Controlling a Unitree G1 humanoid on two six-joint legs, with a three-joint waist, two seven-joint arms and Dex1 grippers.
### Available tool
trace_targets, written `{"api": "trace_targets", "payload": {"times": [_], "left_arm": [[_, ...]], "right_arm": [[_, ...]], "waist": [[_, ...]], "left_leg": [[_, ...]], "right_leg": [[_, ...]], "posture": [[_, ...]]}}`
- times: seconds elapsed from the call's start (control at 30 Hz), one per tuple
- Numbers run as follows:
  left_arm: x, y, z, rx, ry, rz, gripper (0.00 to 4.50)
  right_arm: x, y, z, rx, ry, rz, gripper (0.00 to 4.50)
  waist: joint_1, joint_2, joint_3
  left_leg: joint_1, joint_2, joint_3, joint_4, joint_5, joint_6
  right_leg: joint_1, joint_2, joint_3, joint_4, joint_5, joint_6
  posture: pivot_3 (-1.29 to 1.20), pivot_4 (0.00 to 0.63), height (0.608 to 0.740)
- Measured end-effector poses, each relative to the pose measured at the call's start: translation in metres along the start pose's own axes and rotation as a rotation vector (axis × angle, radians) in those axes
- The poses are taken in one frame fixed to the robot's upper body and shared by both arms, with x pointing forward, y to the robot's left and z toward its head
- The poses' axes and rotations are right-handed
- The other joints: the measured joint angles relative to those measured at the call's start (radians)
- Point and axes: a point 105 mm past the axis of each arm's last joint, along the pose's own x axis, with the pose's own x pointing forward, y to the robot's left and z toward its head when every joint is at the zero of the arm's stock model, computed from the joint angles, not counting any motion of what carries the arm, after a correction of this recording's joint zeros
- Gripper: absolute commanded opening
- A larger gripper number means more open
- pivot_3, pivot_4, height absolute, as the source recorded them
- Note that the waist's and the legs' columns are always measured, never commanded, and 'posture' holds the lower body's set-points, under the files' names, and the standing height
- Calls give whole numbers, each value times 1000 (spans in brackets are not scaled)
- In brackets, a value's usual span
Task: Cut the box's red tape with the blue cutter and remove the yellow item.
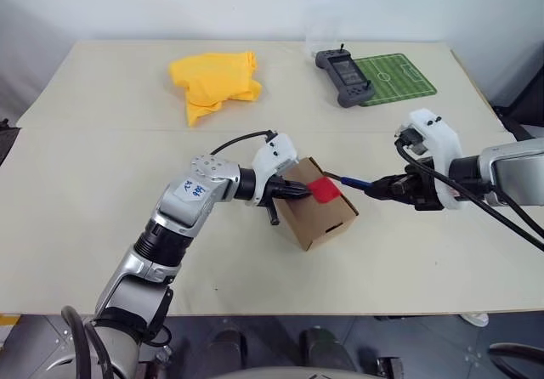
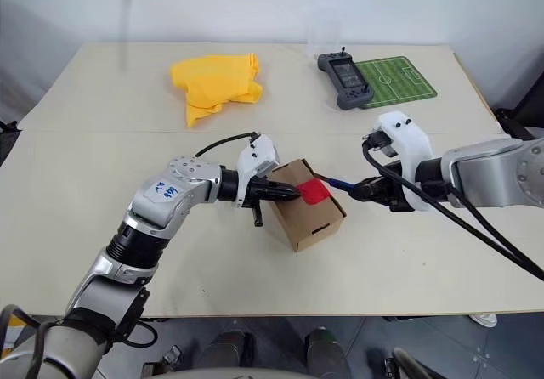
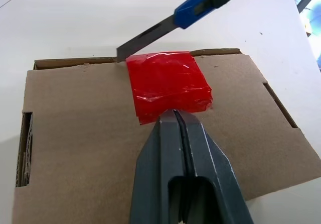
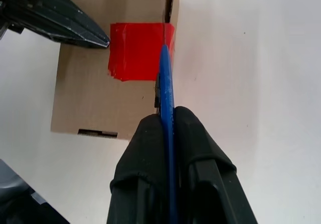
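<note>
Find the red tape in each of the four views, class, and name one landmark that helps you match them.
Left eye view: red tape on the box's top edge, centre.
Right eye view, centre.
Left wrist view, above shut left gripper.
Right wrist view, beyond blue cutter.
Shared landmark: the cutter at the tape.

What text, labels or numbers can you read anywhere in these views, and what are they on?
Nothing is fully readable.
White sticker on the left forearm: blue handwritten marks, too small to read.
Grey handheld controller with a dark screen: no readable text.
Green mat printed like a football pitch: white field lines only, no words.
Brown cardboard box, red tape patch, blue cutter: no print visible.
</note>
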Motion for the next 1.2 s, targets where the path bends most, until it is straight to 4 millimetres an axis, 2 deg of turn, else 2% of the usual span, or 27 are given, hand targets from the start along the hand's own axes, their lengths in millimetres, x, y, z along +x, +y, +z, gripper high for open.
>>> {"api": "trace_targets", "payload": {"times": [0.7, 0.97, 1.1, 1.2], "left_arm": [[0, -1, 0, 1, 1, -7, 0], [0, -1, 0, 1, 2, -7, 0], [0, -1, 1, 4, 2, -8, 0], [0, -1, 1, 5, 2, -11, 0]], "right_arm": [[-4, 2, -7, -16, -1, 0, 29], [-5, 16, 10, -63, -44, 97, 29], [-2, 15, 25, -82, -78, 89, 29], [8, 8, 21, -63, -55, 52, 29]], "waist": [[3, 0, 0], [3, 0, 0], [3, 0, 0], [3, 0, 0]], "left_leg": [[0, 0, 0, 0, 0, 1], [0, 0, 0, 0, 0, 1], [0, 0, 0, 0, 0, 1], [0, 0, 0, 0, 0, 1]], "right_leg": [[0, -1, 0, -1, 0, 0], [0, -1, 0, -2, 0, 0], [0, -1, 0, -1, 0, 0], [0, -1, -1, 0, 0, 0]], "posture": [[0, 150, 740], [0, 150, 740], [0, 150, 740], [0, 150, 740]]}}
